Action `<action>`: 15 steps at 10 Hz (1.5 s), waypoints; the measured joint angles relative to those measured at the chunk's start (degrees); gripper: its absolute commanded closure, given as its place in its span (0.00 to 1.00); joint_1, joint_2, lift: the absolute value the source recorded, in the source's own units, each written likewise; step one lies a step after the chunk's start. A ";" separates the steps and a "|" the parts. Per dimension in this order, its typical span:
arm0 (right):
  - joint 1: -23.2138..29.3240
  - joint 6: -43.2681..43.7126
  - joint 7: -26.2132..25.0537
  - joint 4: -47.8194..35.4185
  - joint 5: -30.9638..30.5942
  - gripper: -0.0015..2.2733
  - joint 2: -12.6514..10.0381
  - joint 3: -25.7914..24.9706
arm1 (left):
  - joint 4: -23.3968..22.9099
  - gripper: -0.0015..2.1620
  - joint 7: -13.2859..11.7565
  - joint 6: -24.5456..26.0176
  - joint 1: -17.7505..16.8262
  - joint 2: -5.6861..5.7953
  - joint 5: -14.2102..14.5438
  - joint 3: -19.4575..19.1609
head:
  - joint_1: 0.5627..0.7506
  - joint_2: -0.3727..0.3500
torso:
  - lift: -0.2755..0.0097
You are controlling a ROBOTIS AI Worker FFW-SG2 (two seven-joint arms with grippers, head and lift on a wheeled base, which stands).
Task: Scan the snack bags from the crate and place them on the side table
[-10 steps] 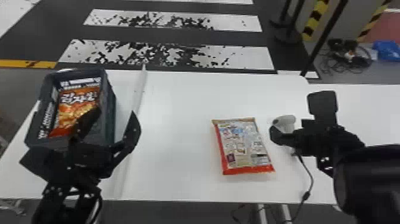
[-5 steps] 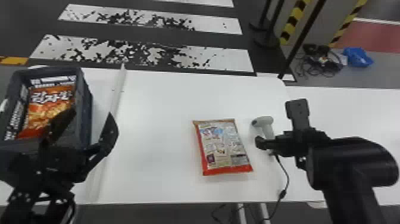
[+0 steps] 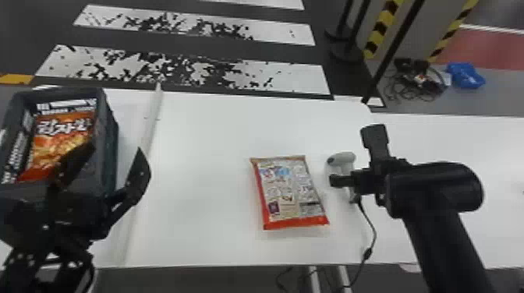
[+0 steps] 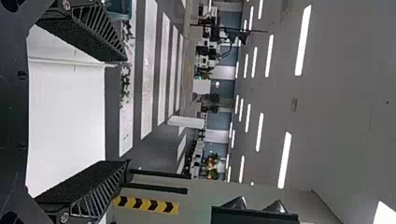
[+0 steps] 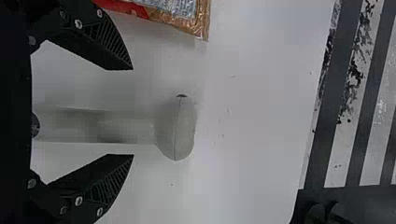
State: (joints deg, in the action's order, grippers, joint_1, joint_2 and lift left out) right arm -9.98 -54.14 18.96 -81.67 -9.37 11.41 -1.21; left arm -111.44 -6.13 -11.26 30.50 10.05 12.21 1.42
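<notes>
Head view: I have one snack bag (image 3: 288, 193) lying on the white table (image 3: 202, 156) and a second bag (image 3: 64, 136) in the crate (image 3: 111, 156), so I judge scanning and placing remain for both. My right gripper (image 5: 133, 112) straddles the scanner (image 5: 175, 133), fingers apart; my left gripper (image 3: 116, 147), also spread, hangs near the crate.

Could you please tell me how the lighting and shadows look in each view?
Head view: a faint shadow at the near edge of the loose snack bag; left wrist view: ceiling lights glow as bright strips; right wrist view: soft shading beside the scanner.
</notes>
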 measured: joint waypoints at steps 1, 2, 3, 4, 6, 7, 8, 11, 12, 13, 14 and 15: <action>-0.90 0.03 0.97 2.04 -0.44 0.88 0.42 0.87 | 0.19 0.04 0.04 -0.03 -0.13 -0.07 0.00 -0.02 | 0.70 0.33 | 0.79; -1.44 0.04 1.21 3.40 -1.02 0.99 0.61 1.59 | 0.70 0.04 0.05 -0.04 -0.54 -0.14 0.00 0.13 | 0.70 0.33 | 0.79; -1.58 0.17 0.91 3.82 -1.22 0.99 0.62 1.91 | 1.17 0.04 -0.01 -0.04 -0.99 -0.24 -0.02 0.57 | 0.70 0.33 | 0.79; -1.51 1.24 0.17 3.76 -1.27 0.99 0.63 1.98 | 1.36 0.04 -0.02 -0.03 -1.18 -0.28 -0.18 0.99 | 0.70 0.32 | 0.79; -1.15 2.56 -0.09 3.25 -1.35 0.99 0.62 1.97 | 1.39 0.04 0.07 -0.03 -1.17 -0.29 -0.33 1.07 | 0.70 0.32 | 0.79; -1.01 2.58 -0.07 2.95 -1.35 0.99 0.60 2.05 | 1.34 0.04 0.07 -0.09 -1.07 -0.27 -0.32 0.98 | 0.70 0.32 | 0.79; -0.50 2.38 -0.14 1.77 -1.36 0.99 0.56 1.99 | 1.28 0.04 0.07 -0.21 -0.94 -0.23 -0.29 0.95 | 0.70 0.32 | 0.79; 5.11 -6.16 -0.11 -11.68 -1.36 0.99 0.46 1.23 | 1.05 0.04 0.07 -0.38 -0.71 -0.21 -0.26 0.96 | 0.70 0.32 | 0.79; 7.60 -11.46 -0.01 -17.93 -1.39 0.99 0.46 1.21 | 1.05 0.04 0.07 -0.38 -0.75 -0.21 -0.26 1.07 | 0.70 0.33 | 0.79; 10.42 -15.59 0.11 -23.94 -1.59 0.99 0.51 1.34 | 1.06 0.04 0.07 -0.38 -0.83 -0.21 -0.27 1.14 | 0.70 0.33 | 0.79; 12.86 -19.41 0.24 -29.39 -1.83 0.99 0.52 1.59 | 1.10 0.04 0.07 -0.34 -0.92 -0.21 -0.27 1.21 | 0.70 0.33 | 0.79; 14.71 -23.43 0.66 -33.96 -1.97 0.99 0.54 1.83 | 1.13 0.04 0.07 -0.24 -1.00 -0.23 -0.27 1.26 | 0.70 0.34 | 0.79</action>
State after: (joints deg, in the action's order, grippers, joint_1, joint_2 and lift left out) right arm 4.74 -77.58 19.62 -115.62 -11.33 11.94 0.62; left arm -110.31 -6.06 -11.50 29.50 9.82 11.94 2.69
